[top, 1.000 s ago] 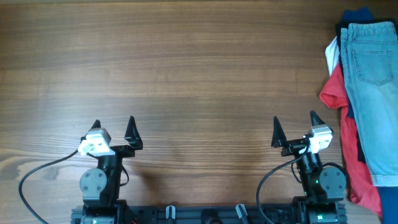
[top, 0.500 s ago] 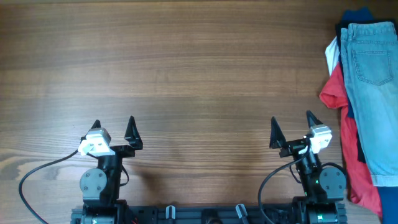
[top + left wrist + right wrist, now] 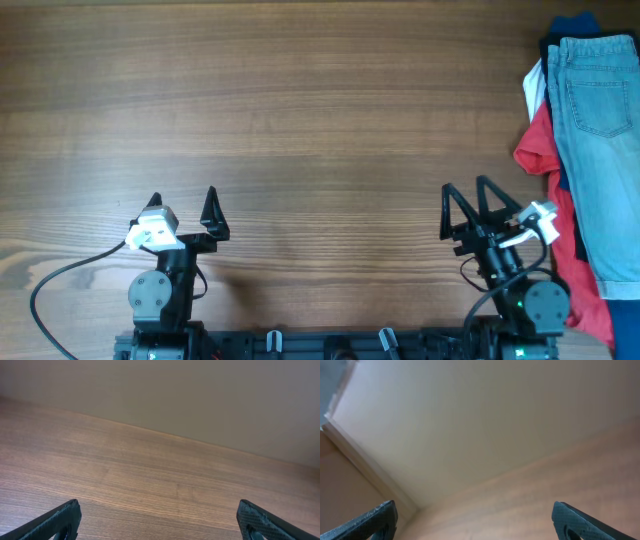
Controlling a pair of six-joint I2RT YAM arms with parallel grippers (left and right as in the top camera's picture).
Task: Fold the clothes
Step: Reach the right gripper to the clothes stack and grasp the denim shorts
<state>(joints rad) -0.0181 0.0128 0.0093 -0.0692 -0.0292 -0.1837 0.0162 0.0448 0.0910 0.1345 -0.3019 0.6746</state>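
The light-blue denim shorts [image 3: 603,140] lie on top of a pile at the table's right edge in the overhead view, with a stitched pocket showing. My right gripper [image 3: 465,205] is open and empty near the front edge, left of the pile and apart from it. Its wrist view [image 3: 475,522] is blurred and shows only table and wall between the finger tips. My left gripper [image 3: 182,205] is open and empty at the front left, far from the shorts. Its wrist view [image 3: 157,520] shows bare wood between the tips. The shorts appear in neither wrist view.
Under the shorts lie a red shirt [image 3: 560,190], a white piece [image 3: 534,88] and a dark blue garment [image 3: 570,25]. The wooden table [image 3: 300,120] stretches across the view. A pale wall [image 3: 200,395] rises behind the table's far edge. A cable [image 3: 60,275] loops at the front left.
My right gripper has turned and tilted, with its tips now closer together in the overhead view and its white camera swung to the right. The left arm and the clothes have not moved.
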